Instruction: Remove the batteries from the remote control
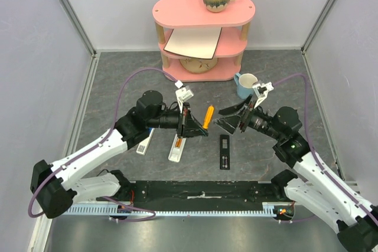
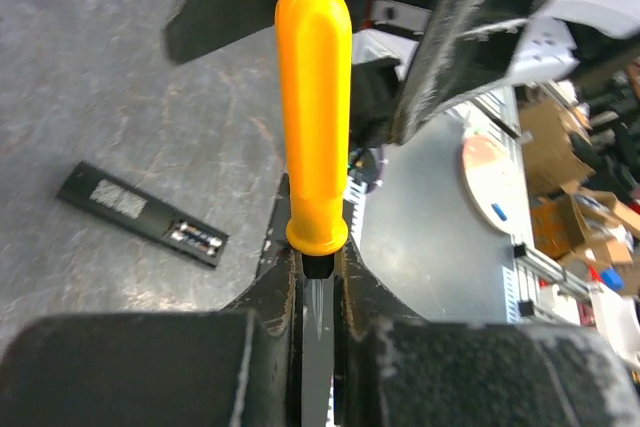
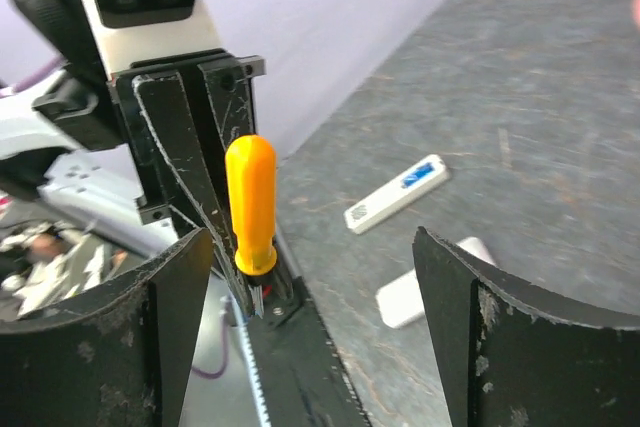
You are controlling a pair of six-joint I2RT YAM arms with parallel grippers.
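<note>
At seven o'clock of our left gripper (image 2: pixel 316 292), clamped on the screwdriver (image 2: pixel 313 117), batteries (image 1: pixel 177 142) still sit in the remote (image 1: pixel 175 153), right gripper (image 1: pixel 226 118) gaping.

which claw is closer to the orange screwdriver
Left: the left claw is shut on the screwdriver below its handle; the right claw is open, facing it, not touching.

Slim orange battery (image 1: pixel 177 143) seated in flat-lying white remote (image 1: pixel 173 156)
</note>
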